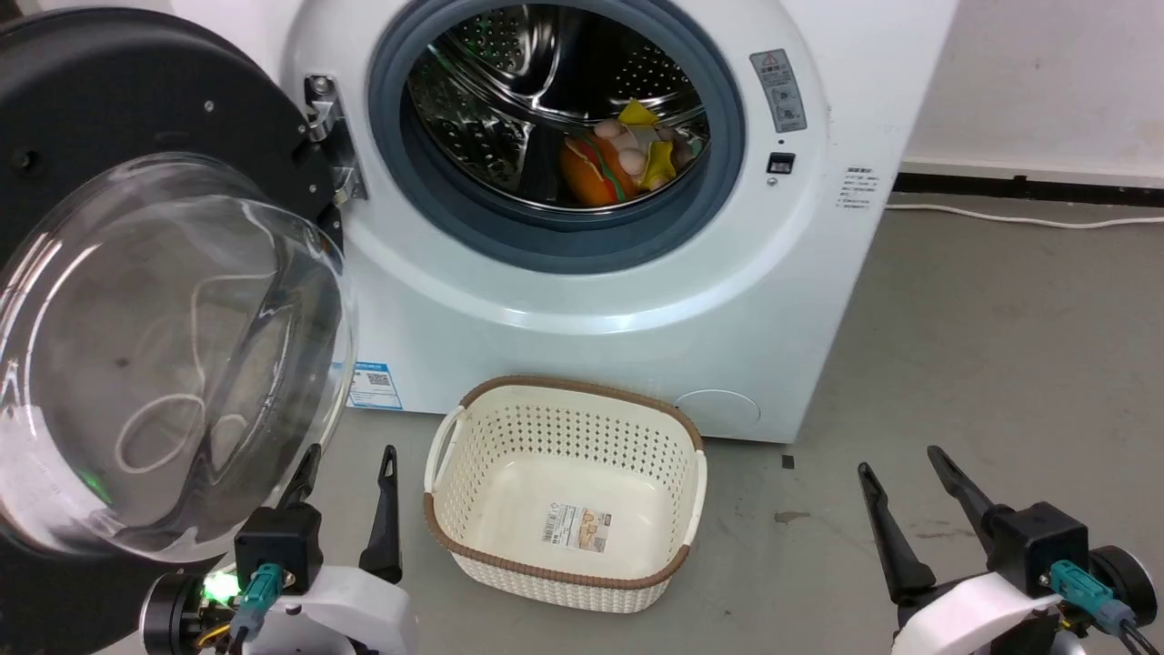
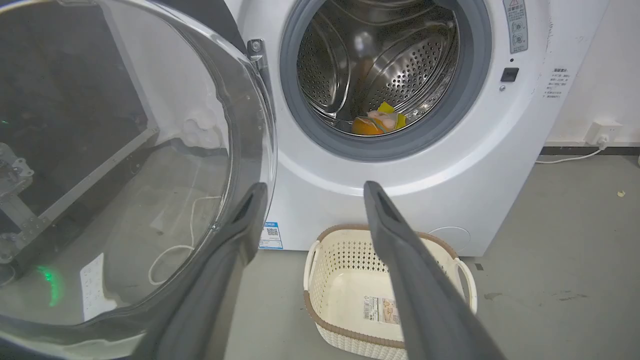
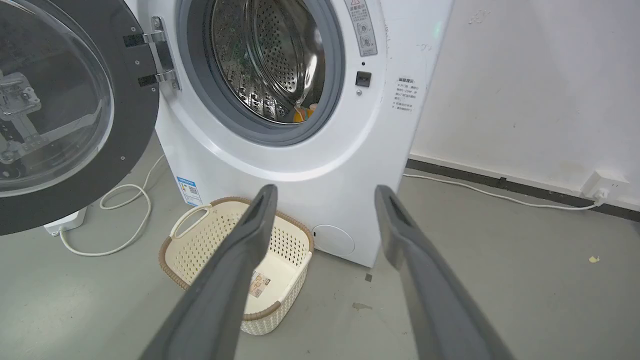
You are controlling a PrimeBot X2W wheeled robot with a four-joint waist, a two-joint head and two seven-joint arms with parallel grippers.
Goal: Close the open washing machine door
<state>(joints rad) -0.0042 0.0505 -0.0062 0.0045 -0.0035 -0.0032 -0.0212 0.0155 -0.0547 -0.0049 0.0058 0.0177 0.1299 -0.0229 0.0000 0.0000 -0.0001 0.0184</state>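
Showing blue label [image 1: 374,386] low on washing machine [image 1: 582,337]; txt illegible.

— Where's the washing machine door [image 1: 168,346]?

— Left side of the head view, standing wide open on its metal hinge [image 1: 332,136]. It has a glossy black rim, and its bulging clear glass bowl faces the camera.

— And the washing machine [image 1: 591,309]?

— A white front-loader filling the upper middle. Its round mouth is uncovered, with a grey rubber gasket [image 1: 564,250] ringing a perforated steel drum [image 1: 509,100]. A small blue label [image 1: 373,385] sits low on the front, towards the left.
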